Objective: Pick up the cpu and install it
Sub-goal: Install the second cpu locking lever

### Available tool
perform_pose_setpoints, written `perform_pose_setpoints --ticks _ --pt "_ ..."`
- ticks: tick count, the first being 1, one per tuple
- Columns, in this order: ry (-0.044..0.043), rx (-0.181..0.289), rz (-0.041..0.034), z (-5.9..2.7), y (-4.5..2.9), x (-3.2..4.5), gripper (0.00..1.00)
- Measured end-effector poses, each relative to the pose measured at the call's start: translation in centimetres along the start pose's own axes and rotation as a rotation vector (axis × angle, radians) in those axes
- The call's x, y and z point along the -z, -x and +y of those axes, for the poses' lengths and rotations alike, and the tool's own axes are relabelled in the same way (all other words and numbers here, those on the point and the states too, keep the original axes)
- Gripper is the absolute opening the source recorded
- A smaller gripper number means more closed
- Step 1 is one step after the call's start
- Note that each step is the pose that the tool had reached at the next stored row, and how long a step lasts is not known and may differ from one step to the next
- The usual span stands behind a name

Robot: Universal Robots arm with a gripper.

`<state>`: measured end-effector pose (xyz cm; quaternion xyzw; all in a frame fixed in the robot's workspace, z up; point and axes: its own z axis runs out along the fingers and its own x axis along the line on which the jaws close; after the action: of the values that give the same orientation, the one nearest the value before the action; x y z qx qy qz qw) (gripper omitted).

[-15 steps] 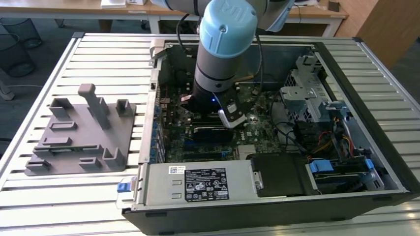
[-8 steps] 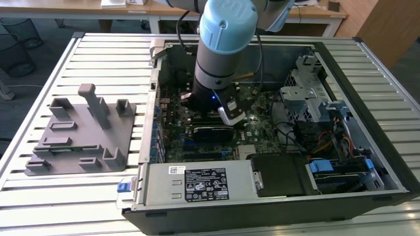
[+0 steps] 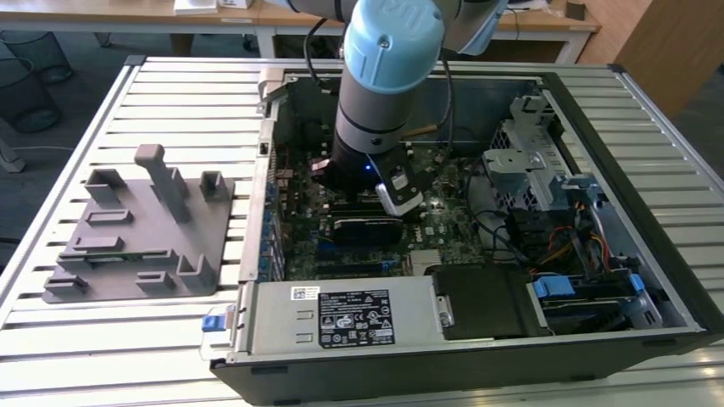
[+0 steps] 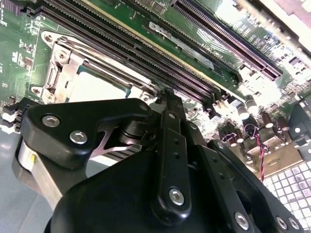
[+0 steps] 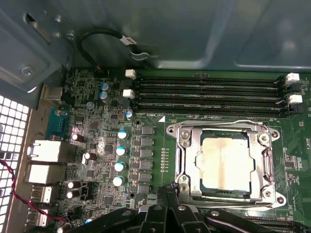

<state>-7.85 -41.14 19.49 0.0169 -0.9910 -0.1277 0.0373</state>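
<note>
1. The cpu (image 5: 225, 165) is seen seated in the metal socket frame (image 5: 181, 160) on the motherboard (image 5: 97, 97), inside the computer case (image 3: 667, 280).
2. The gripper (image 5: 170, 190) is held just beside the socket frame, its fingers pressed together, with nothing gripped.
3. A grey tray (image 3: 136, 246) is seen outside the case, on the exterior view's left.

Slatted metal table (image 3: 136, 339) carries computer case (image 3: 476, 373), grey tray (image 3: 142, 233)

A single robot arm (image 3: 379, 93) with a pale blue joint reaches steeply downward, wrist vertical. Its black tool (image 4: 167, 97) points down, fingers drawn together, nothing between them.
</note>
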Motion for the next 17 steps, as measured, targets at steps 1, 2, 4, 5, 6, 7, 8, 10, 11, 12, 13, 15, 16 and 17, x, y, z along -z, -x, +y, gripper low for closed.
perform_pose_setpoints --ticks 1,2,4,5,6,7,8,10,11,12,13,15,16,17 --pt "0.0009 0.0 0.0 0.0 0.0 0.0 0.11" --pt "0.0021 0.0 0.0 0.0 -0.01 -0.01 0.11" --pt "0.0044 0.0 -0.0001 -0.02 0.0 -0.07 0.11" --pt "0.0054 0.001 0.0 -0.03 0.0 -0.11 0.11" --pt "0.0064 0.001 0.0 -0.05 0.0 -0.15 0.11" --pt "0.0077 0.001 -0.0001 -0.06 -0.01 -0.2 0.11" --pt "0.0086 0.001 -0.0002 -0.06 -0.01 -0.23 0.11" --pt "0.0096 0.001 -0.0002 -0.06 -0.01 -0.24 0.11" --pt "0.01 0.001 -0.0002 -0.06 -0.01 -0.25 0.11" --pt "0.0104 0.001 -0.0002 -0.07 -0.01 -0.26 0.11" --pt "0.0108 0.001 -0.0002 -0.07 -0.02 -0.27 0.11" --pt "0.0117 0.001 -0.0003 -0.07 -0.05 -0.28 0.11" --pt "0.012 0.001 -0.0003 -0.07 -0.06 -0.29 0.11" --pt "0.0123 0.001 -0.0003 -0.08 -0.07 -0.3 0.11"
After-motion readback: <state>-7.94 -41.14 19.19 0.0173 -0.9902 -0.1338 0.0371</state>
